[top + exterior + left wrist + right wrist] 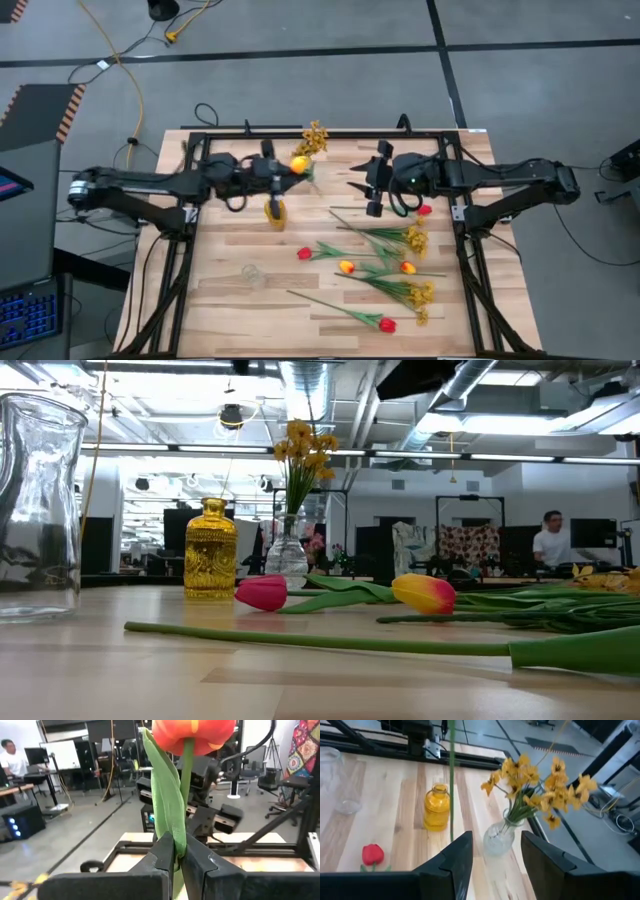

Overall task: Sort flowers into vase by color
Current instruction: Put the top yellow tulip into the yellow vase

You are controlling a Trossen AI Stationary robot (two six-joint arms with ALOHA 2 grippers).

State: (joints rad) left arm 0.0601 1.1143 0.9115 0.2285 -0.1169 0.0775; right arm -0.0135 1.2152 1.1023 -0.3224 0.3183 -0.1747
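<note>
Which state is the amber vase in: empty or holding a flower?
Empty. The amber vase stands upright with nothing rising from its mouth; the left gripper holds the orange tulip above the table.

Pale matt wood table [250, 240], glossy embossed yellow glass bottle [211, 549]

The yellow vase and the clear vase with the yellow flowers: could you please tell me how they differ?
The yellow vase is amber-tinted glass; the clear vase is colourless. The yellow vase stands empty, while the clear vase holds yellow flowers. The yellow vase is straight-sided; the clear one swells into a round belly. Both stand upright on the table.
</note>
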